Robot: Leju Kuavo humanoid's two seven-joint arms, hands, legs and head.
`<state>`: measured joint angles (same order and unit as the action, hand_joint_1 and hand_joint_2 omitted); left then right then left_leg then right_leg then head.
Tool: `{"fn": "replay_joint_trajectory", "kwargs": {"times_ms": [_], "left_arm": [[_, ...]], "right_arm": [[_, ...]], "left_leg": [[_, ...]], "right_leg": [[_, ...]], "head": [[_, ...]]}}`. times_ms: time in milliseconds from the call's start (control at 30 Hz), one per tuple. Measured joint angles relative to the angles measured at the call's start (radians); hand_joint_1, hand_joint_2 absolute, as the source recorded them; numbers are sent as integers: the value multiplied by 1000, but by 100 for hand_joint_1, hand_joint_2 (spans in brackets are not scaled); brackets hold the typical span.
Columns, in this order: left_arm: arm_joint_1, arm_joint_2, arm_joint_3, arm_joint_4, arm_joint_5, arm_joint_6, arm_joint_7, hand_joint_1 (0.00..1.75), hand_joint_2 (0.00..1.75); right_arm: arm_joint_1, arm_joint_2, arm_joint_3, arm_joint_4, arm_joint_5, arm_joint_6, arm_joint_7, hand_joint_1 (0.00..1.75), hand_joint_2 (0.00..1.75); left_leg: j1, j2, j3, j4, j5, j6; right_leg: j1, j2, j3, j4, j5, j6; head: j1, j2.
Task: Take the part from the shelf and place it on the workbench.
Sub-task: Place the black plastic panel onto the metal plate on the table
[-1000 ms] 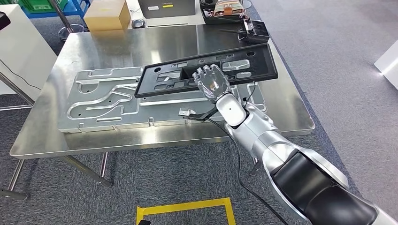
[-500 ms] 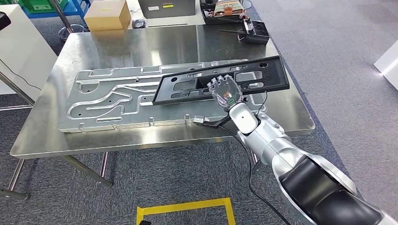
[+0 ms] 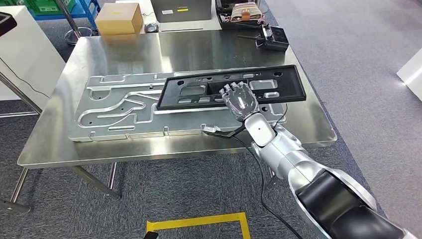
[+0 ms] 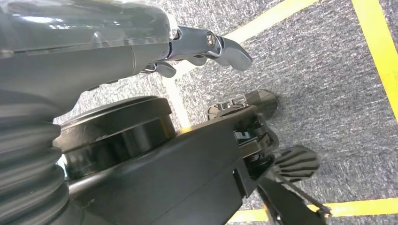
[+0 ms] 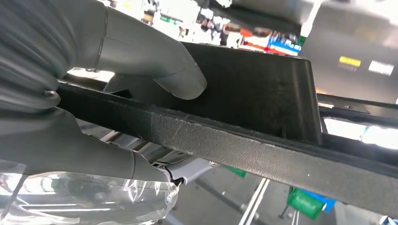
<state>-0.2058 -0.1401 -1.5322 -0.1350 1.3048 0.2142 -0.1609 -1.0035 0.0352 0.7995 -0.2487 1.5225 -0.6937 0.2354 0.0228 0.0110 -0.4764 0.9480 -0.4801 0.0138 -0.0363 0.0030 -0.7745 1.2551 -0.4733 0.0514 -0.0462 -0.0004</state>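
Note:
The part is a long black plastic frame (image 3: 278, 85) with several cut-outs, lying nearly level just above the metal workbench (image 3: 119, 47). My right hand (image 3: 240, 100) grips its near long edge around the middle, fingers over the top. In the right wrist view the thumb (image 5: 155, 61) presses on the frame's black rim (image 5: 244, 145). My left hand (image 4: 141, 42) hangs by my side over grey carpet, fingers loosely curled, holding nothing.
A large machined aluminium plate (image 3: 119, 107) lies on the workbench under the frame's left end. A black tool (image 3: 271, 37) sits at the far right corner. A cardboard box (image 3: 118, 19) and a grey case stand behind. Yellow floor tape (image 3: 199, 221) marks the carpet.
The black frame has come down and levelled out over the workbench, shifting slightly right with my right hand. The camera has tilted a little, so the table sits lower in the picture.

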Motion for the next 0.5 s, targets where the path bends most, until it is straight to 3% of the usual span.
{"fn": "replay_joint_trajectory", "kwargs": {"times_ms": [67,100,167,233,267,300,367,433,500], "left_arm": [[2,0,0,0,2,2,-1,0,175],[1,2,-1,0,2,3,-1,0,175],[-1,4,-1,1,3,6,-2,0,175],[-2,5,-1,1,4,8,-1,0,175],[-2,6,-1,1,4,8,-1,0,175],[-3,6,-1,1,5,9,-1,0,175],[-3,6,-1,1,7,12,1,0,175],[0,7,-1,1,13,15,6,0,175],[5,7,-1,1,22,16,9,0,175]], "right_arm": [[4,0,-11,0,3,0,-4,175,175],[5,-1,-15,0,4,-1,-5,175,175],[6,-1,-22,-1,5,-3,-8,175,175],[12,-2,-29,-3,5,-5,-13,175,175],[16,-3,-32,-5,5,-6,-14,175,175],[17,-5,-36,-6,5,-6,-15,175,175],[20,-6,-41,-8,9,-6,-16,175,175],[28,-6,-42,-8,16,-7,-18,175,175],[36,-6,-43,-9,20,-7,-19,175,175]], "left_leg": [[10,-2,16,11,-22,-15],[14,-2,22,18,-35,-25],[14,1,24,28,-55,-43],[12,3,24,33,-61,-55],[13,3,19,50,-57,-59],[15,2,0,88,-44,-62],[15,0,-82,216,-34,-63],[10,0,-174,331,-82,-59],[3,-1,-230,353,-136,-50]], "right_leg": [[-8,-4,46,-114,75,12],[-7,-6,70,-172,99,17],[-1,-8,91,-220,97,-1],[4,-7,90,-213,78,-33],[4,-4,95,-212,74,-40],[4,-4,103,-213,66,-48],[5,0,128,-221,51,-57],[10,5,159,-229,33,-63],[18,11,192,-233,12,-66]], "head": [[0,0],[0,0],[0,0],[-1,0],[-1,0],[-1,0],[-1,0],[-1,0],[-1,0]]}}
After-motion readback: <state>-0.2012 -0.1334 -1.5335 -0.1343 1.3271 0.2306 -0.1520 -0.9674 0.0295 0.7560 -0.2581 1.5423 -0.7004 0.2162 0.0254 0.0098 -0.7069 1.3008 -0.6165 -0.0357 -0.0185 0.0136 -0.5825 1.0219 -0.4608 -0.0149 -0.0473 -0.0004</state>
